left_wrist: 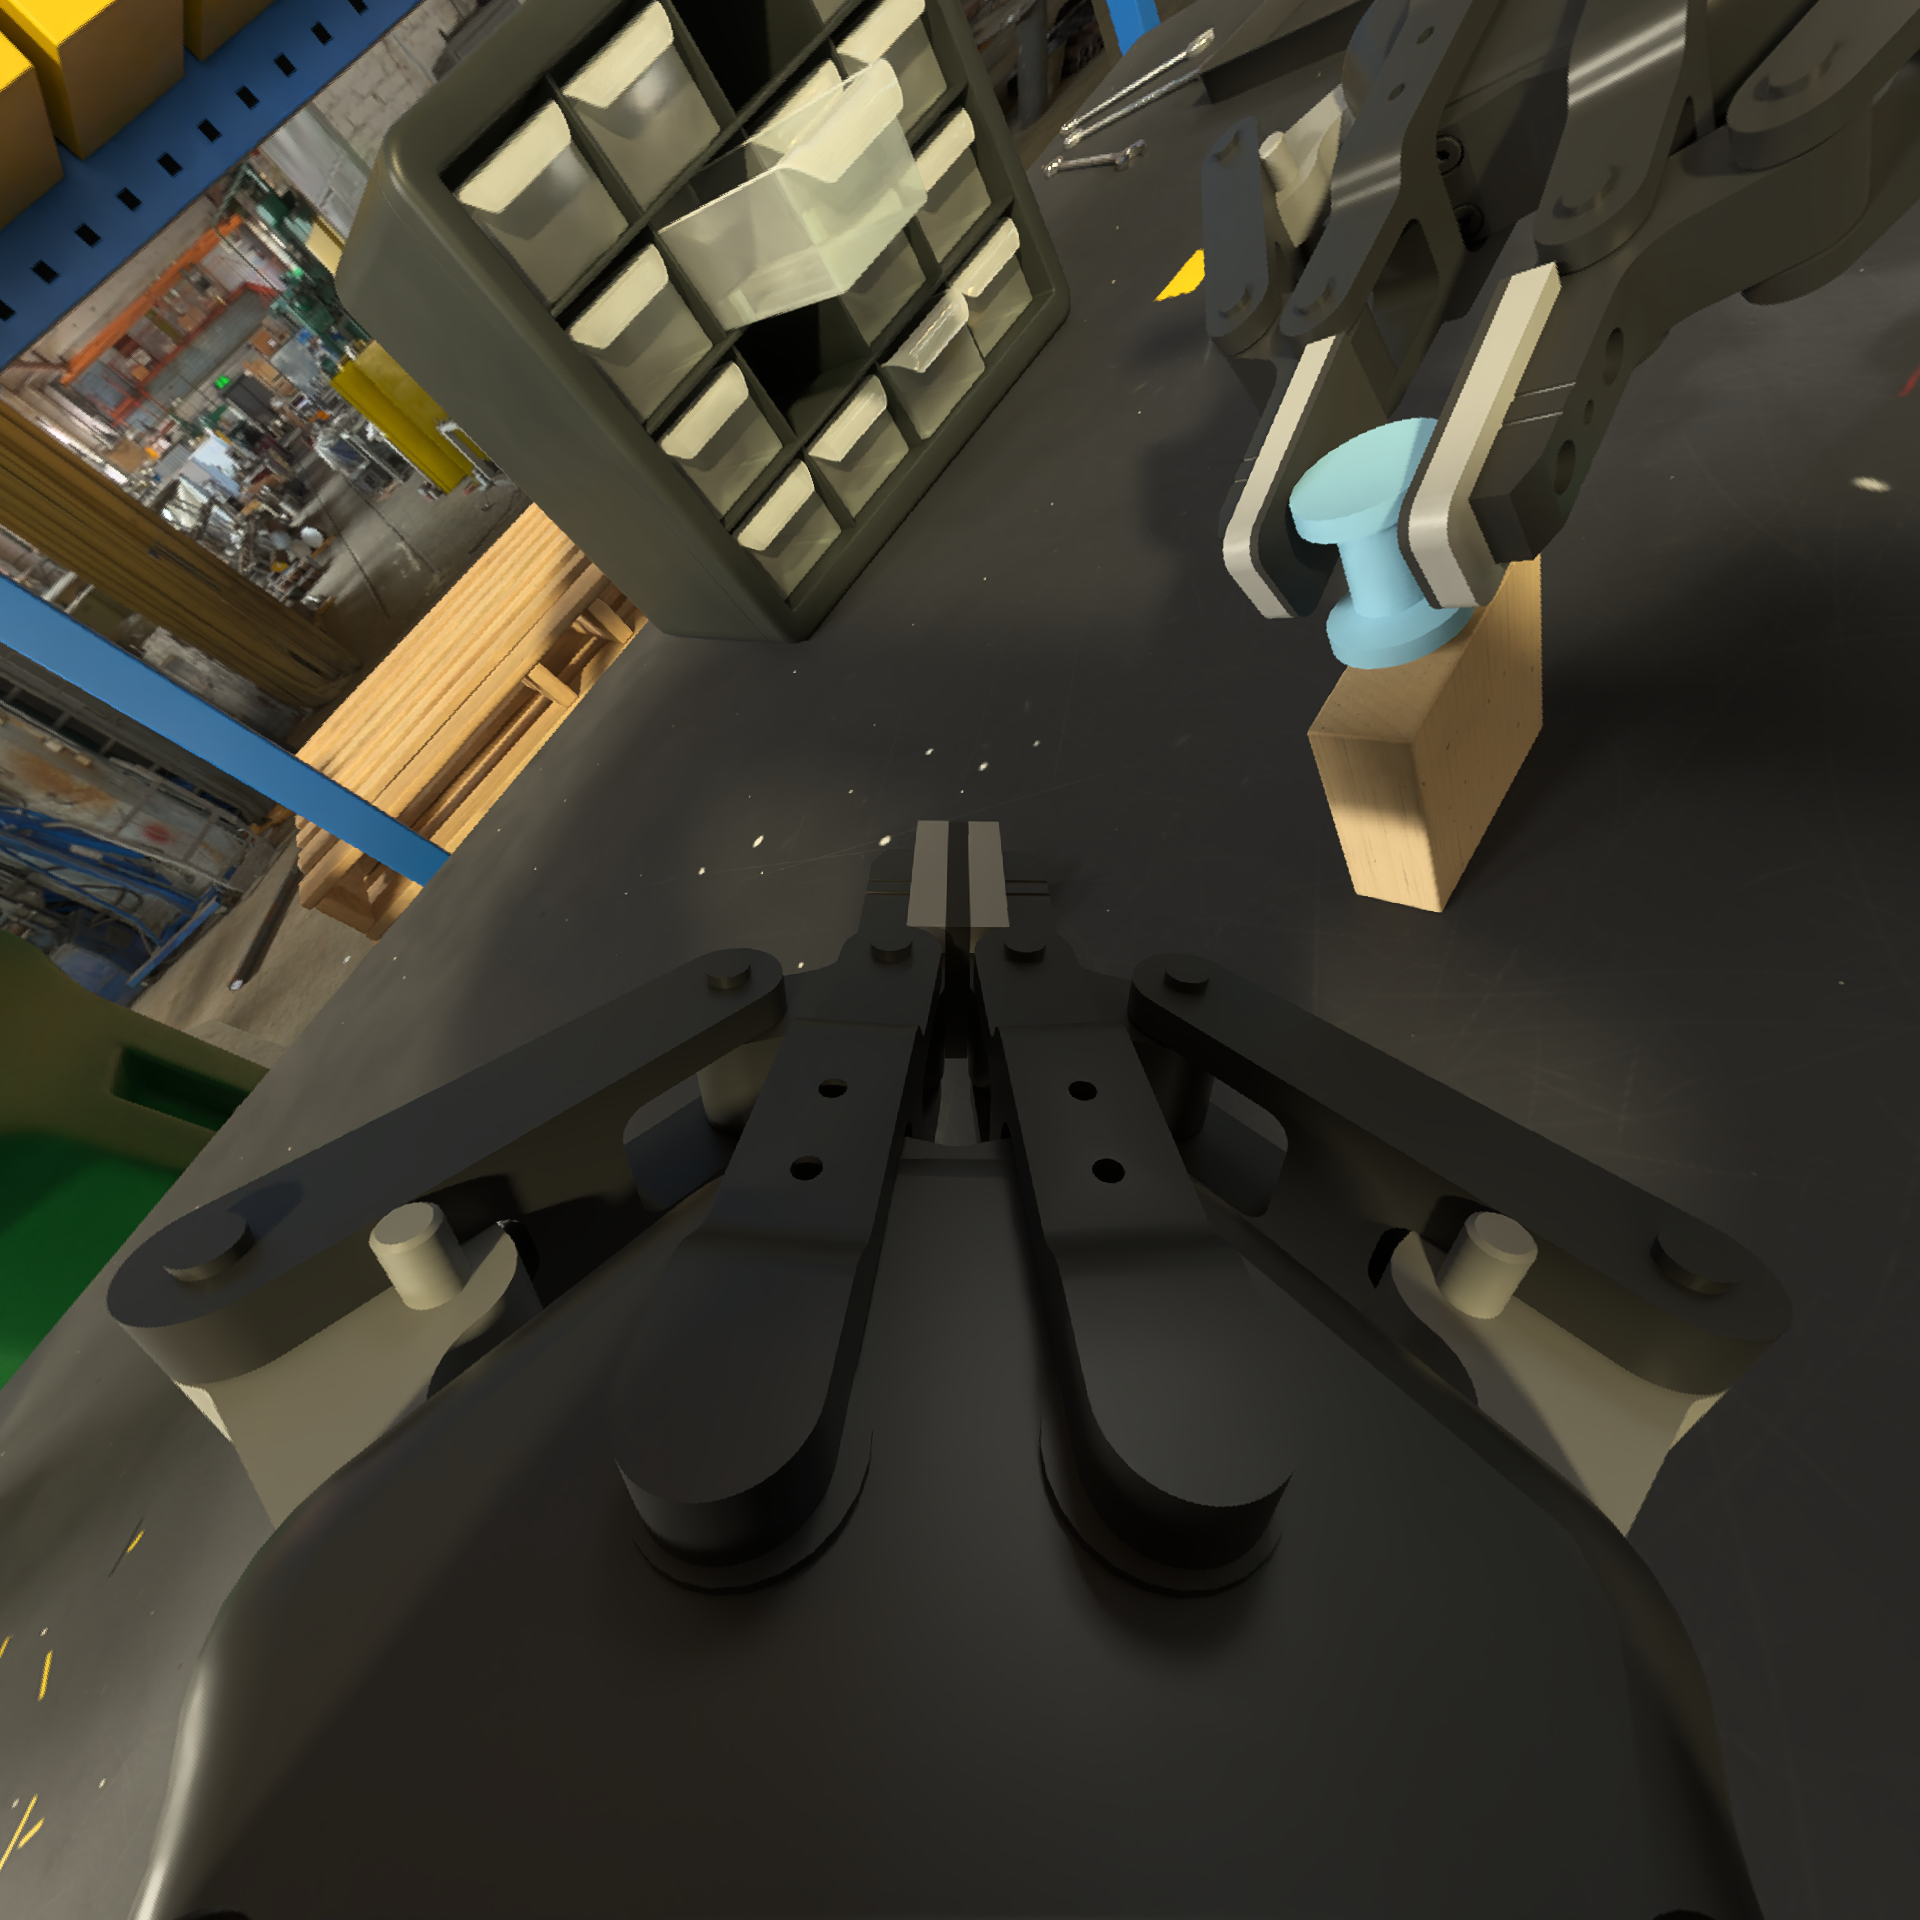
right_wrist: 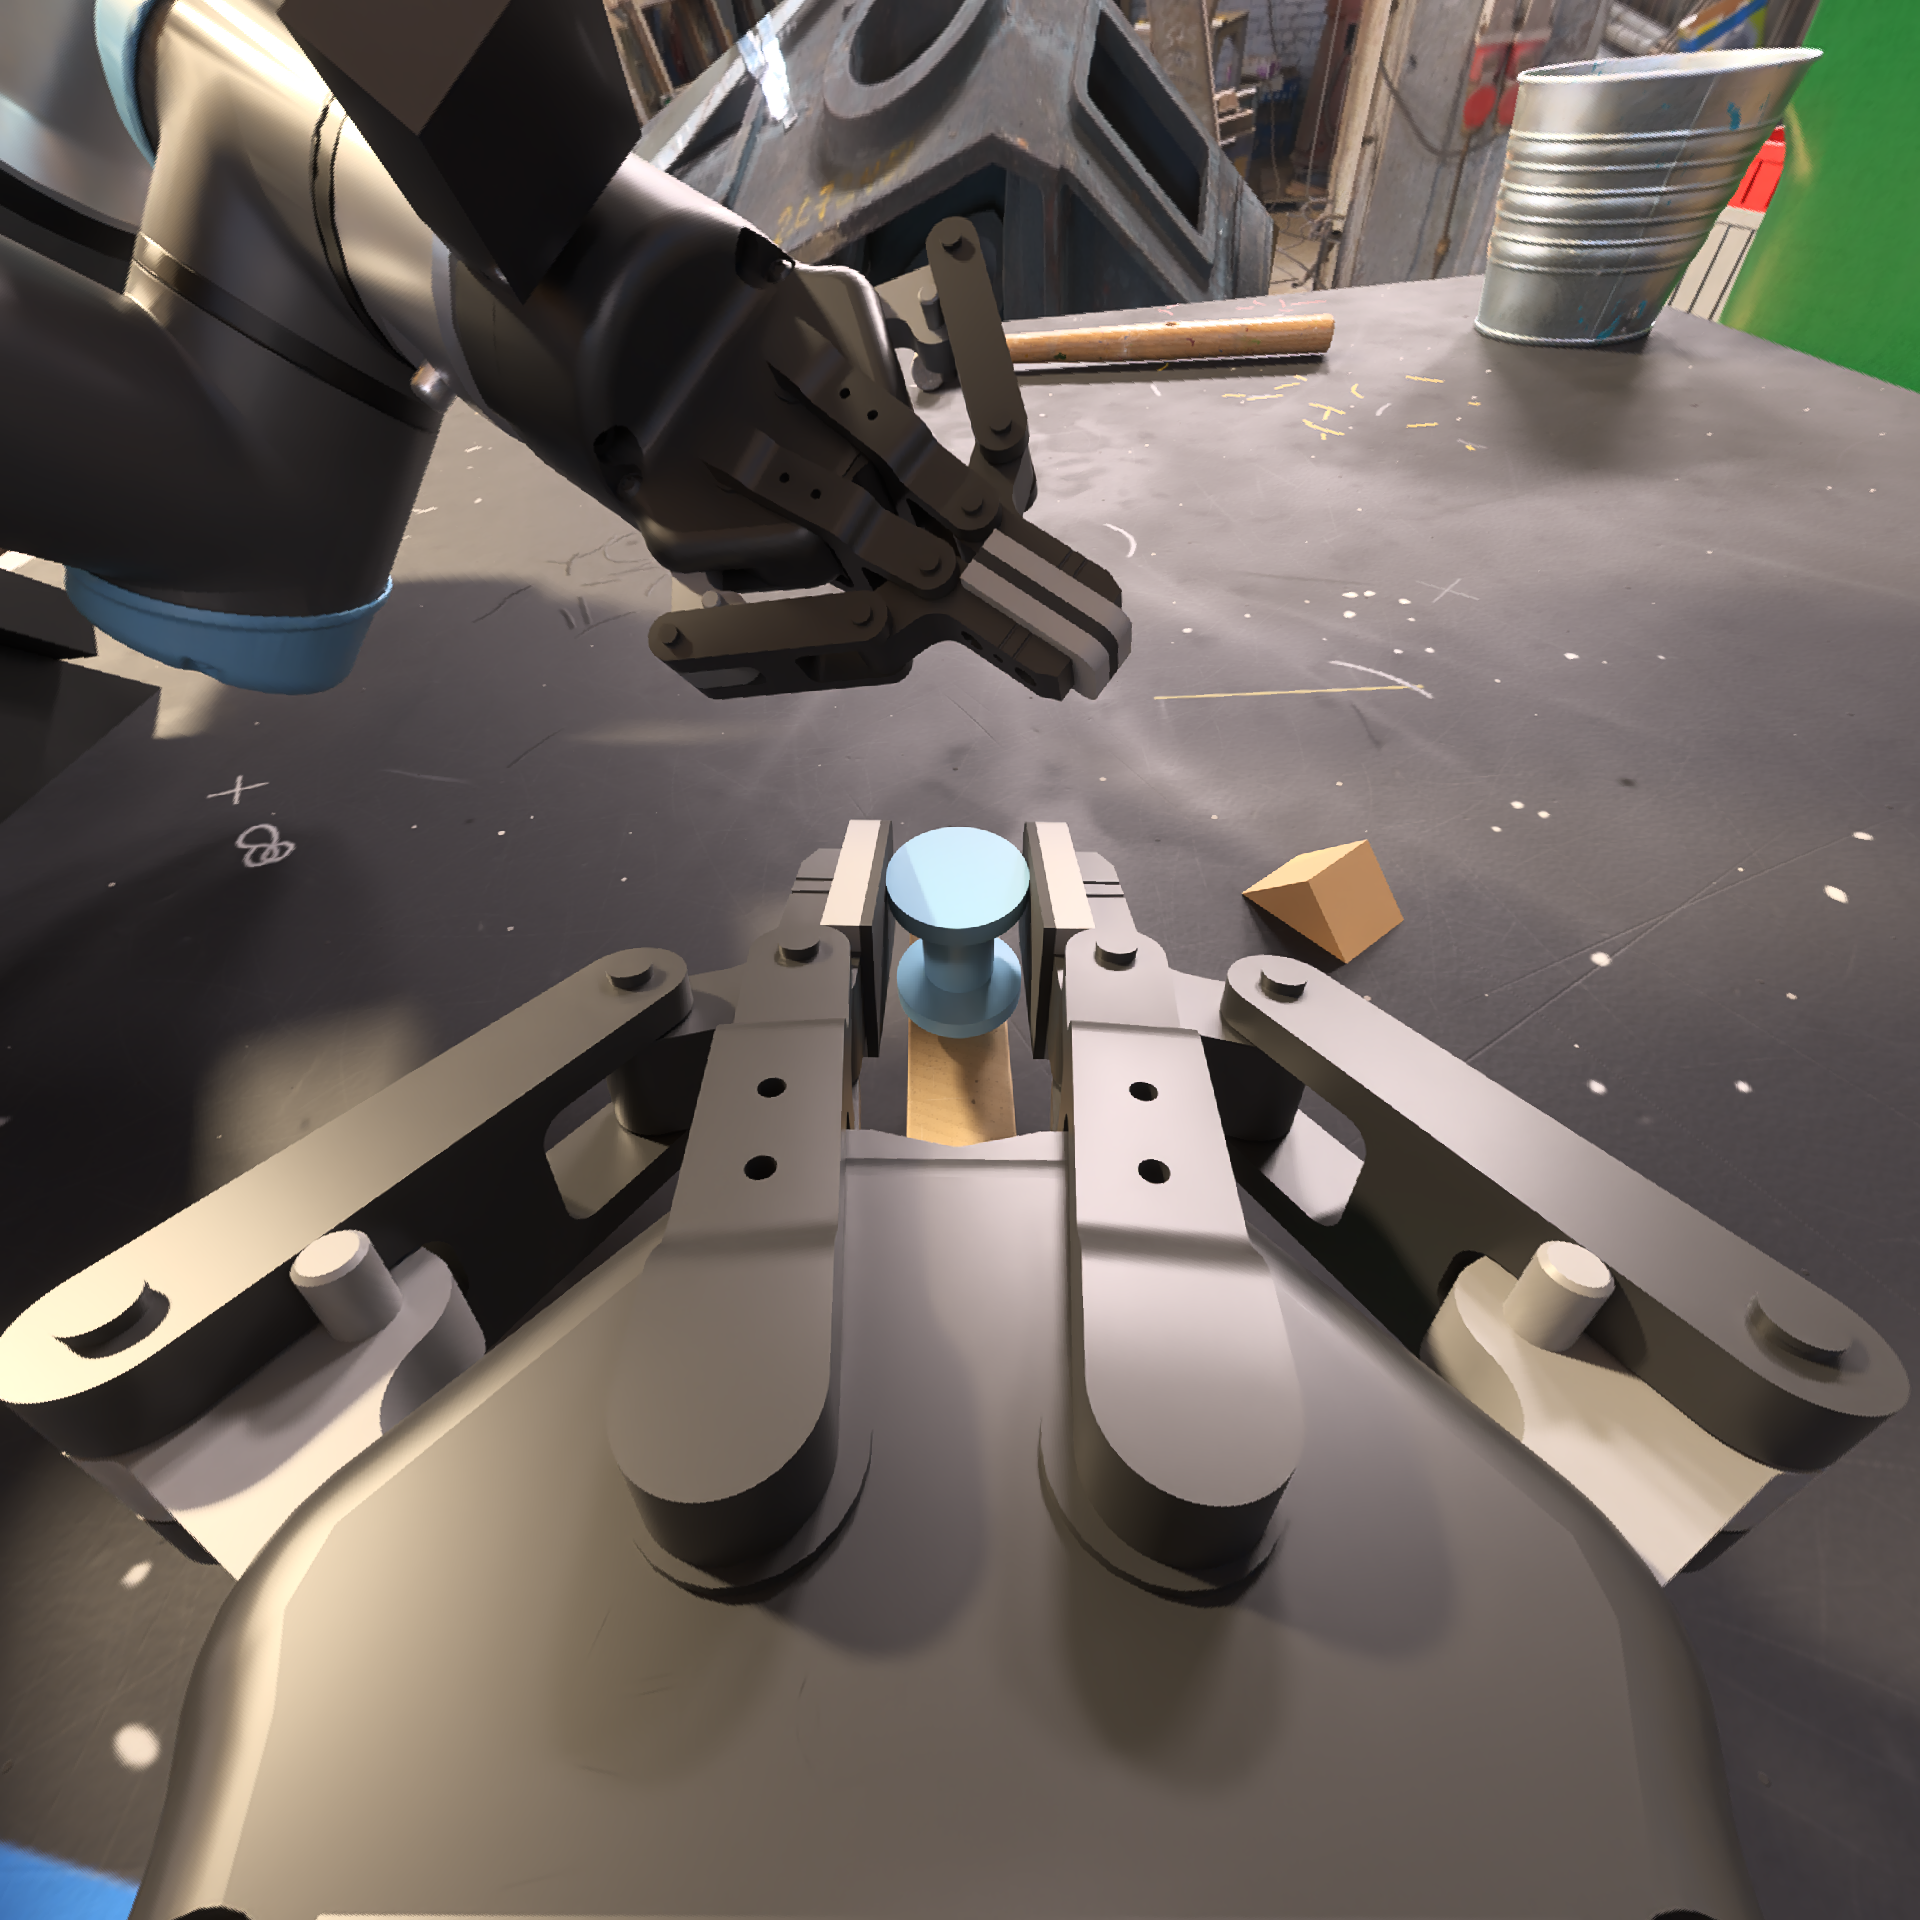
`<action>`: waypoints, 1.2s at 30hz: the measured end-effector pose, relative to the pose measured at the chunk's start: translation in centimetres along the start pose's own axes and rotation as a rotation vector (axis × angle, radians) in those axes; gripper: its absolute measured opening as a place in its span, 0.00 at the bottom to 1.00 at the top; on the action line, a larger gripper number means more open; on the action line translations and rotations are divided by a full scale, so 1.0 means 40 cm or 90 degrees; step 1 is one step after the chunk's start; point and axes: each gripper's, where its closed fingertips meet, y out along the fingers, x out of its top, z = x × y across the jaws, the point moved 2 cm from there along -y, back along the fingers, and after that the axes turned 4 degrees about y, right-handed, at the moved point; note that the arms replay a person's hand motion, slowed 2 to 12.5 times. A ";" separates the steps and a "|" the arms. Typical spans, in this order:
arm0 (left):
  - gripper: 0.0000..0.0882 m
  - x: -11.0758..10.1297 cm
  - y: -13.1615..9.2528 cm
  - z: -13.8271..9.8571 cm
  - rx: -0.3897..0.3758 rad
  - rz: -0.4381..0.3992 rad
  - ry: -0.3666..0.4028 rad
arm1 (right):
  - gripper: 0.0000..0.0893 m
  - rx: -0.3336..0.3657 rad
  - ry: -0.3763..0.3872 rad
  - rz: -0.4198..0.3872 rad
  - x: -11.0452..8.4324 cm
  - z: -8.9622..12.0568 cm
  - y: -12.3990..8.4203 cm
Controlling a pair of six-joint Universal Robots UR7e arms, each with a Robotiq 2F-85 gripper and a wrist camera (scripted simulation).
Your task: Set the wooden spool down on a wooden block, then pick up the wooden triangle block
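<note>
The light blue spool (right_wrist: 956,894) stands upright between my right gripper's (right_wrist: 956,862) pads, which press on its top flange. Its bottom flange is just above the end of a rectangular wooden block (right_wrist: 961,1081). In the left wrist view the spool (left_wrist: 1361,540) is just above the block's (left_wrist: 1423,758) far top end, with the right gripper (left_wrist: 1366,587) shut on it from above. The wooden triangle block (right_wrist: 1325,899) lies on the table just right of the right gripper. My left gripper (left_wrist: 956,868) is shut and empty; it hovers over the table beyond the spool (right_wrist: 1081,644).
A dark drawer cabinet (left_wrist: 707,312) with one drawer pulled out stands at the back left, wrenches (left_wrist: 1122,104) behind it. A wooden hammer handle (right_wrist: 1164,338) and a metal bucket (right_wrist: 1600,197) are at the table's (right_wrist: 1455,727) far side. The table's edge runs along the left (left_wrist: 364,935).
</note>
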 end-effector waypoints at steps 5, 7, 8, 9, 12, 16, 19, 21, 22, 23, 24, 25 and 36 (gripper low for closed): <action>0.00 0.000 0.000 0.000 0.000 0.000 0.000 | 0.25 0.000 0.001 0.000 0.000 0.000 0.000; 0.00 0.000 0.000 0.000 0.000 0.000 0.001 | 0.25 0.000 0.001 0.001 0.000 0.000 0.000; 0.00 0.001 0.000 0.000 0.000 -0.001 0.001 | 0.25 0.000 0.001 0.001 0.000 0.000 0.000; 0.00 0.001 0.000 0.000 0.000 -0.001 0.001 | 0.25 0.000 0.001 0.002 -0.001 0.000 0.001; 0.00 0.001 -0.001 0.000 0.000 -0.001 0.001 | 0.25 0.000 0.001 0.003 -0.001 0.000 0.001; 0.00 0.001 -0.001 0.000 0.000 -0.001 0.001 | 0.25 -0.001 0.000 0.006 -0.002 0.000 0.002; 0.00 0.001 -0.001 0.000 0.000 -0.001 0.001 | 0.25 -0.002 -0.001 0.007 -0.003 0.000 0.003; 0.00 0.001 0.000 0.000 0.000 -0.001 0.001 | 0.25 -0.002 -0.001 0.009 -0.003 0.000 0.003; 0.00 0.001 0.000 0.000 0.000 0.000 0.001 | 0.25 -0.003 -0.002 0.009 -0.004 0.000 0.004; 0.00 0.001 0.000 0.000 0.000 0.000 0.001 | 0.25 -0.003 -0.002 0.009 -0.004 0.000 0.004; 0.00 0.001 0.000 0.000 0.000 -0.001 0.001 | 0.25 -0.003 -0.002 0.010 -0.004 0.000 0.004; 0.00 0.001 0.000 0.000 0.000 -0.001 0.001 | 0.25 -0.004 -0.002 0.010 -0.004 -0.001 0.004; 0.00 0.001 0.000 -0.001 -0.001 0.000 0.001 | 0.25 -0.003 -0.001 0.009 -0.004 -0.001 0.004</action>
